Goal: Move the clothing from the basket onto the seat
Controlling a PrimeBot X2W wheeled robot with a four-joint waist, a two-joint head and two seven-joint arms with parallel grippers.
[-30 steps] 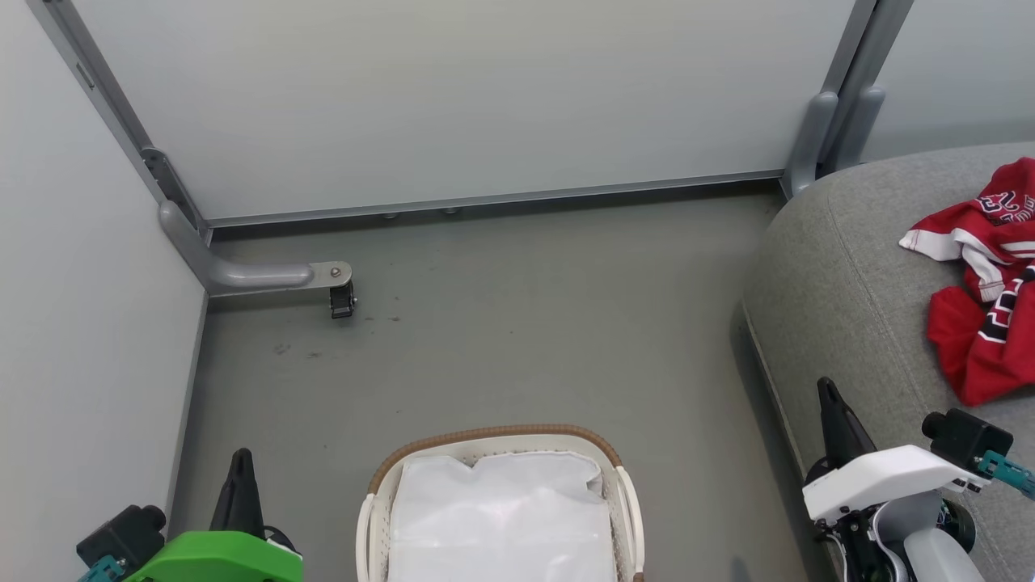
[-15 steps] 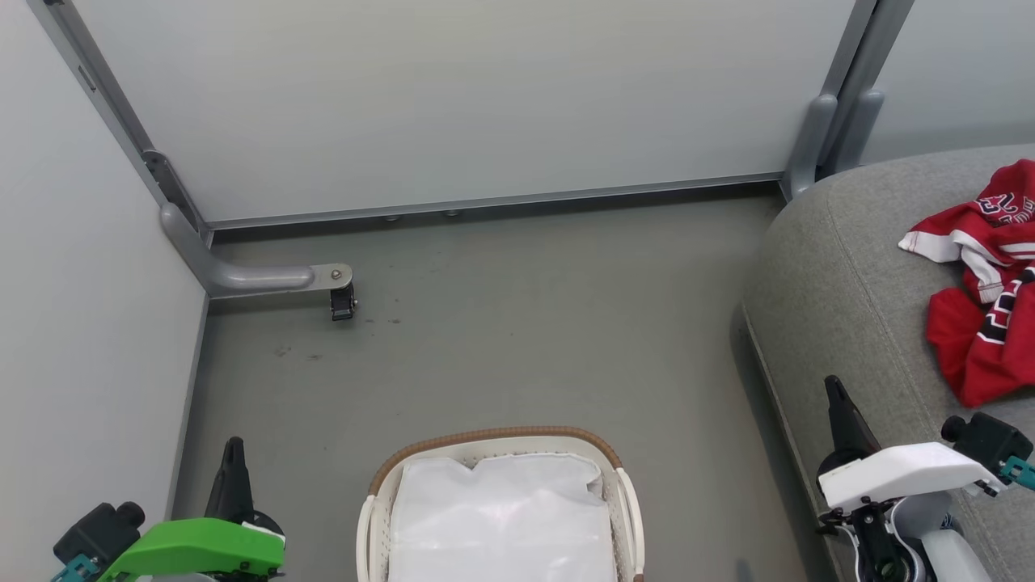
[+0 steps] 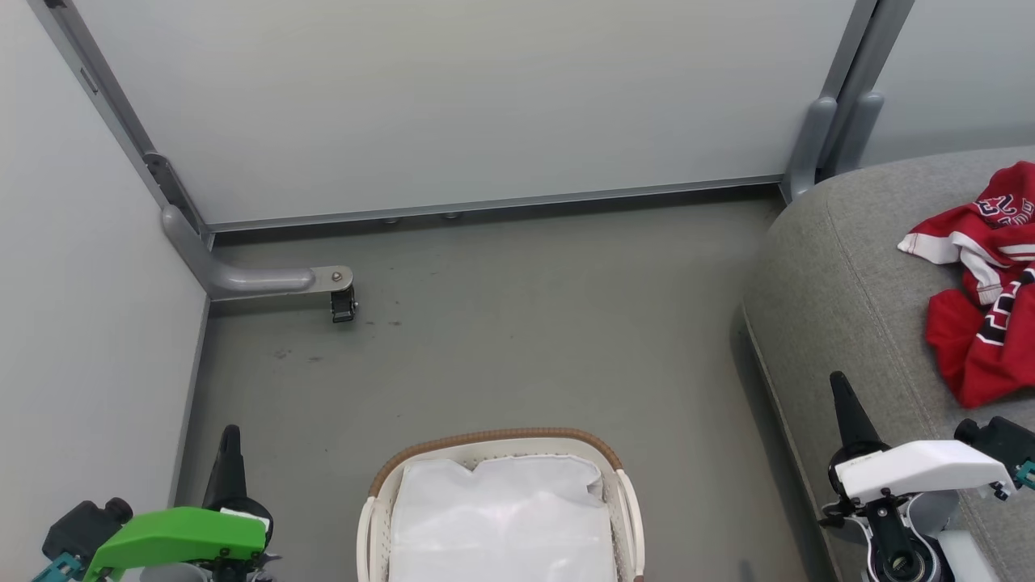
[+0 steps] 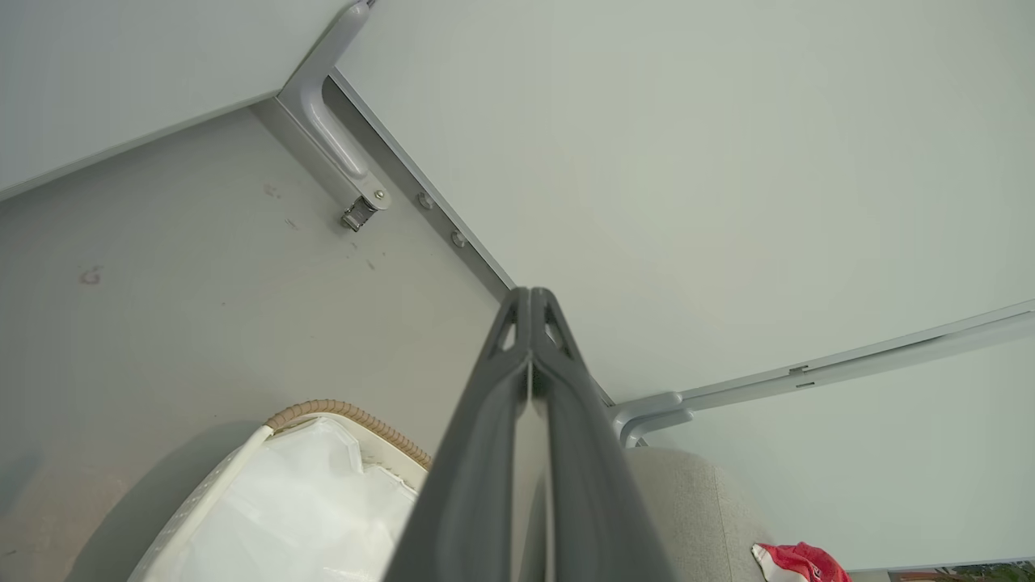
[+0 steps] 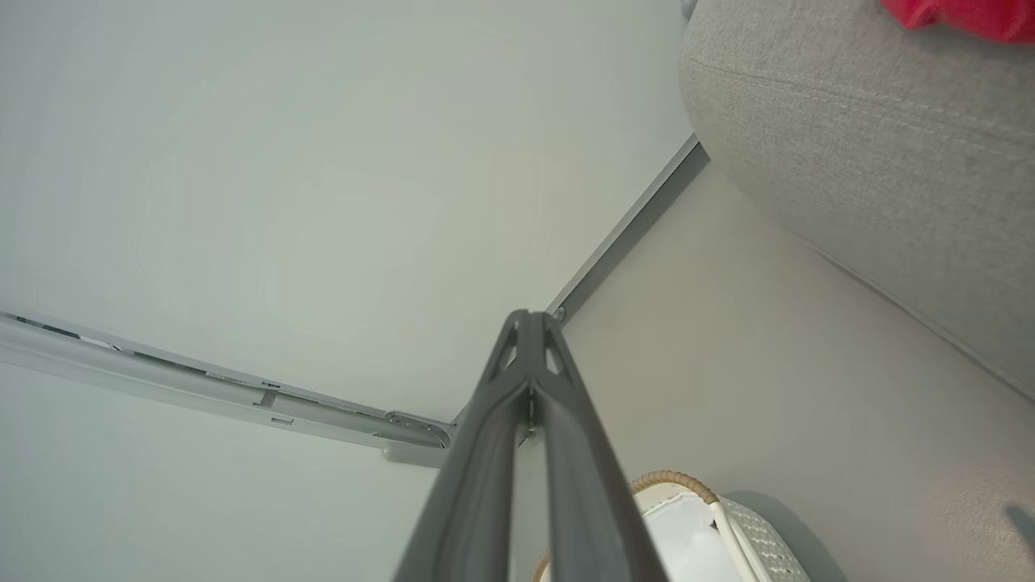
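The red clothing (image 3: pixel 982 283) with white trim lies crumpled on the grey seat (image 3: pixel 841 275) at the right; a corner of the clothing (image 4: pixel 796 562) also shows in the left wrist view, and a red edge (image 5: pixel 962 16) in the right wrist view. The white basket (image 3: pixel 623 501) with a brown woven rim stands at the bottom centre, showing a plain white lining sheet (image 3: pixel 501 517) inside. My left gripper (image 3: pixel 230 436) is shut and empty, left of the basket. Over the seat's front edge, my right gripper (image 3: pixel 838 383) is shut and empty. Both point up at the wall.
Pale partition walls close off the back and left. A grey bracket with a small castor (image 3: pixel 342 303) sits on the floor at the back left. Grey floor (image 3: pixel 525 339) lies between basket, wall and seat.
Both grippers have moved slightly up in the head view, the left drifting slightly left and the right slightly right. The clothing, basket and seat have not moved.
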